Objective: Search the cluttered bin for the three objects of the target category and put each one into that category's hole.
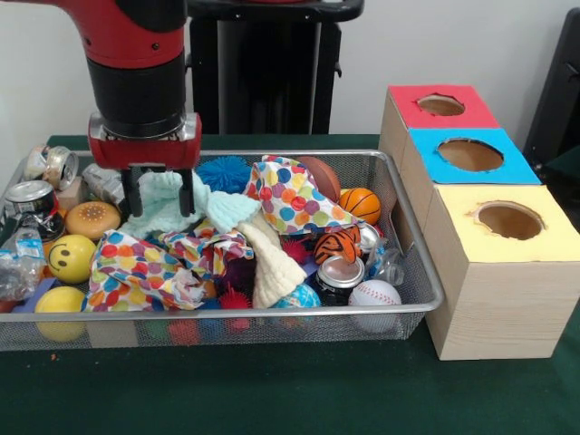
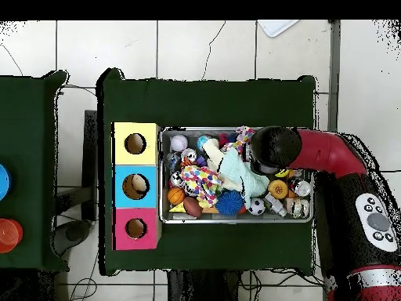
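Front view: tool (image 1: 161,192) astride mint-green towel (image 1: 163,201) in bin (image 1: 412,237), no legible writing.

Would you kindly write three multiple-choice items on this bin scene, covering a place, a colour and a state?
1. In the front view, the tool is over the silver wire mesh bin's
A left part
B right part
C outside

2. The pale wooden box nearest the front camera has a top that is
A red
B blue
C yellow

3. The white baseball is
A in a hole
B lying in the bin
C on the table

Answers: 1 A, it hangs above the mint-green fluffy towel; 2 C, its top is yellow; 3 B, it rests near the bin's front right corner.
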Motion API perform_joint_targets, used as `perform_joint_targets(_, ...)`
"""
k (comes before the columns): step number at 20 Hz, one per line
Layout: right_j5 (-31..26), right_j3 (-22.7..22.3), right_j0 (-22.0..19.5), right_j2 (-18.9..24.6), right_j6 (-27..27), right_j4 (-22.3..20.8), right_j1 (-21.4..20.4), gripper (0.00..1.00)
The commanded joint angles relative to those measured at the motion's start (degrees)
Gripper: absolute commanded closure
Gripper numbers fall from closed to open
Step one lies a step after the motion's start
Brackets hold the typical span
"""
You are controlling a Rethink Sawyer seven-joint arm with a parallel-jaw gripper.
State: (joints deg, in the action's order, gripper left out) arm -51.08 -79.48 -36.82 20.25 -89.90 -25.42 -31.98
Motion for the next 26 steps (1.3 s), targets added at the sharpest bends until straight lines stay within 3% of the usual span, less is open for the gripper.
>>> perform_joint_targets(1,5.34,-5.01,0.03,3.49,2.13,-0.12,1.32,0.00)
perform_joint_targets(16,8.62,-4.85,0.35,2.13,0.70,-0.72,5.46,0.00)
perform_joint_targets(21,6.01,-0.81,1.34,2.24,0.84,-0.01,8.38,0.00)
perform_joint_targets(26,6.18,-0.61,1.19,2.14,0.97,-0.03,8.66,0.00)
